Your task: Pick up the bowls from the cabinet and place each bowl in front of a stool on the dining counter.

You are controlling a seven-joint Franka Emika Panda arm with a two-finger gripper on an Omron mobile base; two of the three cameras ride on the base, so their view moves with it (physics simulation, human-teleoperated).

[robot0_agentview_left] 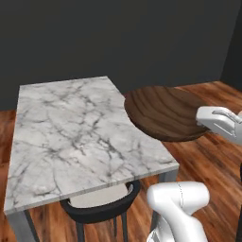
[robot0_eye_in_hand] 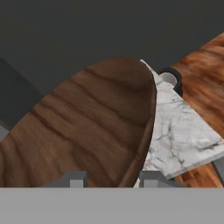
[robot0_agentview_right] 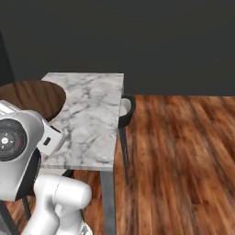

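One wood bowl [robot0_eye_in_hand: 83, 127] sits clamped in the claw [robot0_eye_in_hand: 111, 179]; the two fingertips [robot0_eye_in_hand: 74, 178] rise on either side of its near rim in the hand view; bowl is held up in the air, tilted, beside the counter [robot0_agentview_left: 71, 137] and overlapping its right edge in the left base view; marble top is white with grey veins; a dark stool [robot0_agentview_left: 101, 203] is tucked under the near end; another stool [robot0_agentview_right: 125, 110] stands at the far side; floor [robot0_agentview_right: 179, 156] is brown wood planks.
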